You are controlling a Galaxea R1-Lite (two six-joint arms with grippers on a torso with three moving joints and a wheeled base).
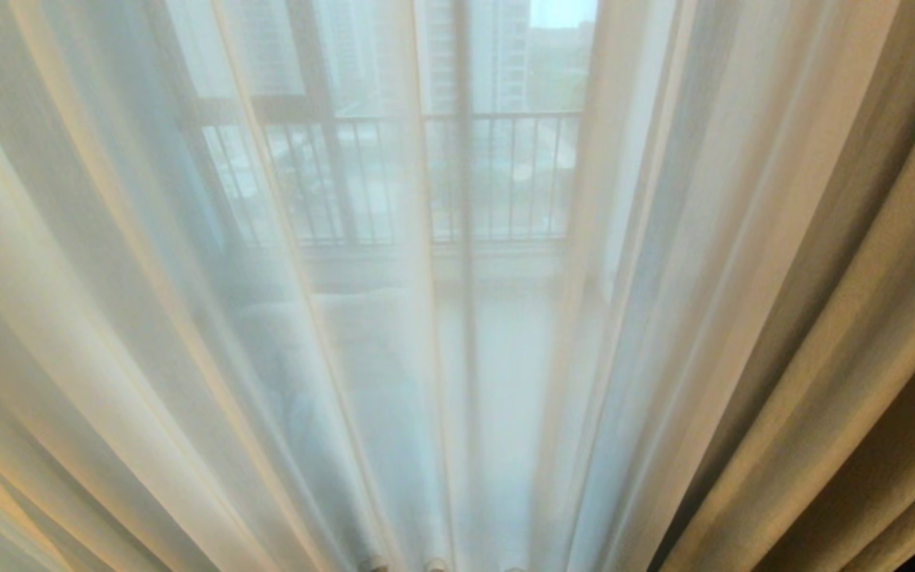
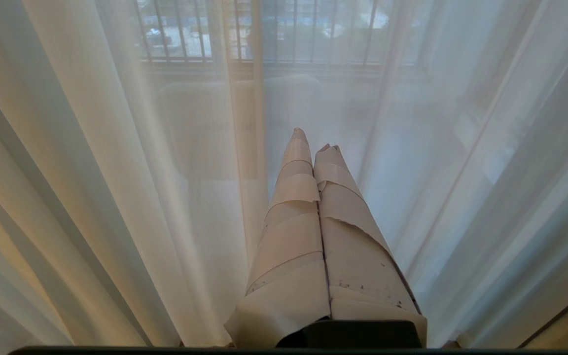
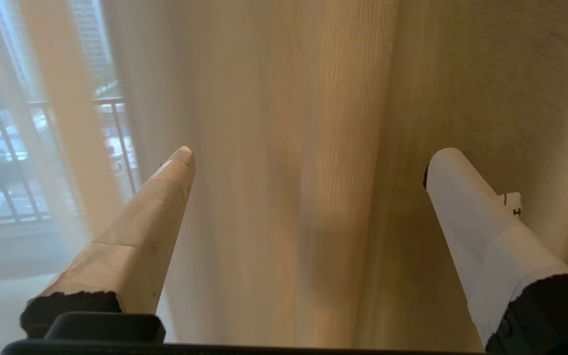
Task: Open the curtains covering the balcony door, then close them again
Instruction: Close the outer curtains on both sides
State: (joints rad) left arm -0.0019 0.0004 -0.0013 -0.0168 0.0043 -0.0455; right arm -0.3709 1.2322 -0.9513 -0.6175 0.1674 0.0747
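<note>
Curtains drawn across the whole view; right hand spread wide before the beige drape.

The sheers (image 1: 394, 334) fill the head view, the beige drape (image 1: 847, 334) at the right, railing bars (image 1: 505, 175) dim behind. The right hand (image 3: 308, 162), released and holding nothing, points at a fold of the drape (image 3: 348, 148). The left hand (image 2: 311, 143), clenched and empty, points at the sheers (image 2: 141, 172).

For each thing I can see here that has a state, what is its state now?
Sheer curtains: drawn shut across the glass.
Heavy beige curtain: pulled aside at the right edge of the head view.
Left hand: shut, empty, pointing at the sheers.
Right hand: open, empty, facing the heavy beige curtain.
Railing: outside, seen through the sheers.
</note>
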